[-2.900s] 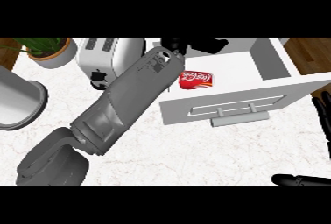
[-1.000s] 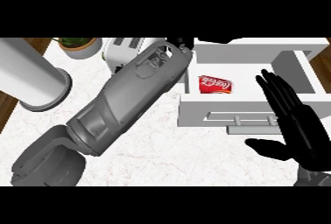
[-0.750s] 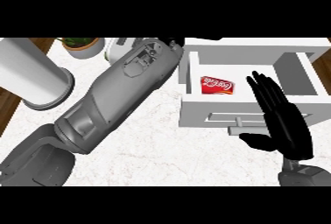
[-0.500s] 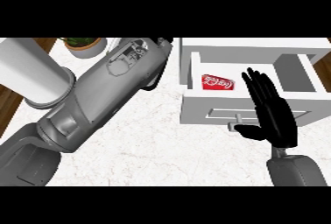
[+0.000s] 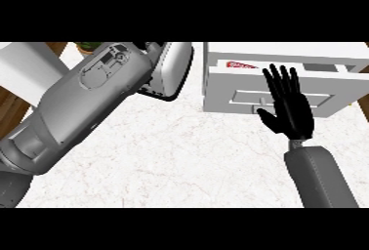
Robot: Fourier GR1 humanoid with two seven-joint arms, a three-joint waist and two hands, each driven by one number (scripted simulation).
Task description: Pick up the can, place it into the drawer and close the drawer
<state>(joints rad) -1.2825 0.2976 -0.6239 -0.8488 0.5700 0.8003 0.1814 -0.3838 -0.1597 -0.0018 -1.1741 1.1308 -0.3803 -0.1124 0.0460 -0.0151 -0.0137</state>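
The red can (image 5: pixel 242 64) lies inside the white drawer (image 5: pixel 223 100), and only a strip of it shows above the drawer's front panel. My right hand (image 5: pixel 290 108) is open, fingers straight, flat against the drawer's front by its handle (image 5: pixel 254 101). The drawer stands only slightly out. My left forearm (image 5: pixel 86 102) runs diagonally across the left of the view. The left hand itself is hidden at the top, near the toaster (image 5: pixel 173 68).
A white marble counter (image 5: pixel 180 166) fills the lower view. A large pale cylinder (image 5: pixel 25 68) stands at the left, with a potted plant (image 5: pixel 88 47) behind it. The wooden floor shows at the left edge (image 5: pixel 10 110) and far right.
My right hand has come in from the right and up onto the drawer's front. The drawer has slid inward, so less of the can shows. The view has shifted.
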